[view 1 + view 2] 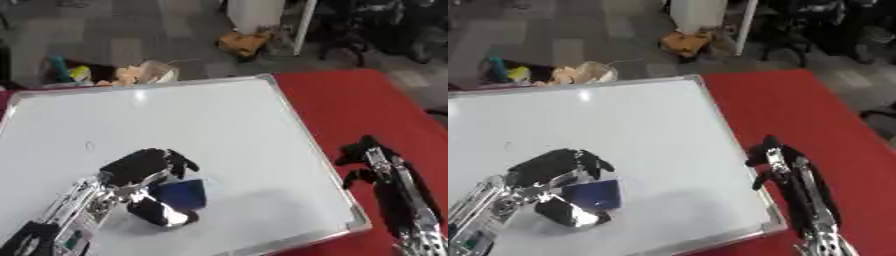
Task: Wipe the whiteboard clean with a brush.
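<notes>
left eye view: from my head, looking steeply down and forward over the whiteboard [201,130] on the red table [367,110]; floor clutter along the top edge.
right eye view: same head, same downward tilt, set slightly to the right, so the board sits further left in frame.
nearness: close, my left hand [144,172] and right hand [776,160] fill the lower part.
shared: nearly everything, board, table, both hands, floor.
</notes>
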Controlling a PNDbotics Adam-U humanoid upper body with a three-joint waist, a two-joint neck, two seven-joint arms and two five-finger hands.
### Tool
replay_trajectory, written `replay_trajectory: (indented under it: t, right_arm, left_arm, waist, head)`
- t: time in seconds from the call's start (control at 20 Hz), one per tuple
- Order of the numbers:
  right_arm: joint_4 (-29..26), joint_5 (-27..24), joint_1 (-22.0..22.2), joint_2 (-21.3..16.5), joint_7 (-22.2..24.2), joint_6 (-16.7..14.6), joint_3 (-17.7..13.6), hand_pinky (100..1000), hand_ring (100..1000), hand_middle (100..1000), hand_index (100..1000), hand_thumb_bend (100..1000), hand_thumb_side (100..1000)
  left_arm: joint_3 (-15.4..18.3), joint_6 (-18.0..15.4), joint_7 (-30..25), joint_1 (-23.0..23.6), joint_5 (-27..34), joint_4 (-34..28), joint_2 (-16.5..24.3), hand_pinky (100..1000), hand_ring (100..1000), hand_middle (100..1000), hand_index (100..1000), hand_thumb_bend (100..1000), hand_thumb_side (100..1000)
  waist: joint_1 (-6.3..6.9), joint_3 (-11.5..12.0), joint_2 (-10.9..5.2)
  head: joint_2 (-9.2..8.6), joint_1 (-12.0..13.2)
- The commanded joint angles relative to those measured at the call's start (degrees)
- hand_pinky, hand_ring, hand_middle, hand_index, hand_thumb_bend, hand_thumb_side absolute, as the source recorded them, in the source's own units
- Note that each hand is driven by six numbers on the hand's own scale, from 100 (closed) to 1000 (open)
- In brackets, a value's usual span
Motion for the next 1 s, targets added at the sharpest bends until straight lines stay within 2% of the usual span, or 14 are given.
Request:
replay_trajectory:
  t: [0.05,1.0]
  right_arm:
    - [-1.2,0.1,-0.4,-0.7,0.2,-0.1,-0.3,314,586,492,601,100,843]
    - [-1.2,0.1,-0.4,-0.6,0.4,0.0,-0.2,315,586,492,602,100,843]
  left_arm:
    - [0.1,0.3,0.0,-0.8,-0.2,-0.7,-0.2,279,633,560,843,539,520]
    - [0.2,1.5,1.3,-0.9,-0.5,-1.0,-0.2,224,591,536,823,380,389]
  waist:
    - [-0.15,0.0,-0.71]
    - [-0.22,-0.1,-0.65]
  head:
    - [-0.46,-0.3]
    - [-0.55,-0.2]
